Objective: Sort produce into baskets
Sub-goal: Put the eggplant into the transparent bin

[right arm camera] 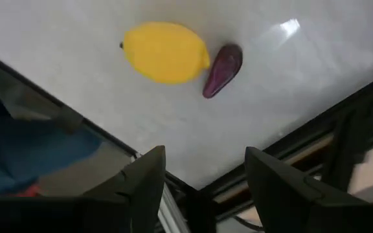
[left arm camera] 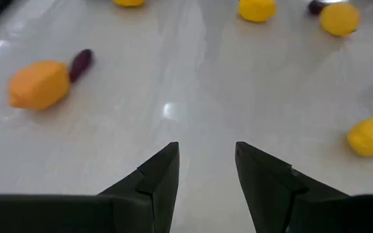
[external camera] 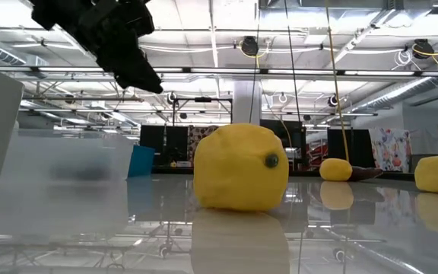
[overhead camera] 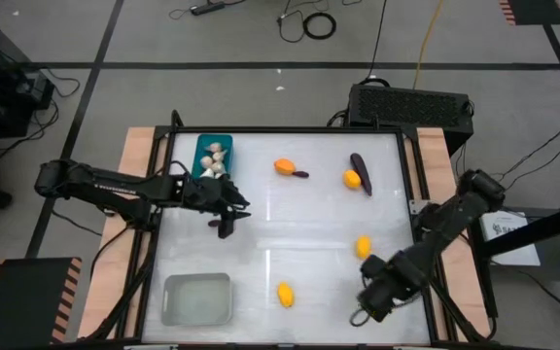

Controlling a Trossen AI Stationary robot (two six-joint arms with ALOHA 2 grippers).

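Left gripper (left arm camera: 206, 152) hangs above the table with its fingers a little apart and nothing between them, just beside the teal bin (overhead camera: 202, 146). That bin sits at the far left of the table and already holds a heap of whitish garlic bulbs (overhead camera: 215, 160).

Out ahead of this claw, toward the far middle, lies an orange lemon (overhead camera: 284, 166) with a small purple eggplant (overhead camera: 300, 175) touching its side. Further right, a yellow lemon (overhead camera: 352, 178) lies against a longer eggplant (overhead camera: 361, 167). Two more lemons lie apart from the rest: one toward the right side (overhead camera: 363, 246), one near the front middle (overhead camera: 285, 294). The pale bin (overhead camera: 168, 292) is in the front left corner, well apart from the claw.

Over on the right, the right gripper (right arm camera: 206, 155) hovers at the front right edge of the table, fingers parted and empty, its camera looking out at a yellow lemon and an eggplant that touch each other.

The tabletop (overhead camera: 309, 224) is glossy white and throws back reflections, with wooden strips down both sides. A black box (overhead camera: 411, 102) sits just behind the far right corner, and cables trail over the grey floor. At table level the room is a large hall with bright ceiling lights.
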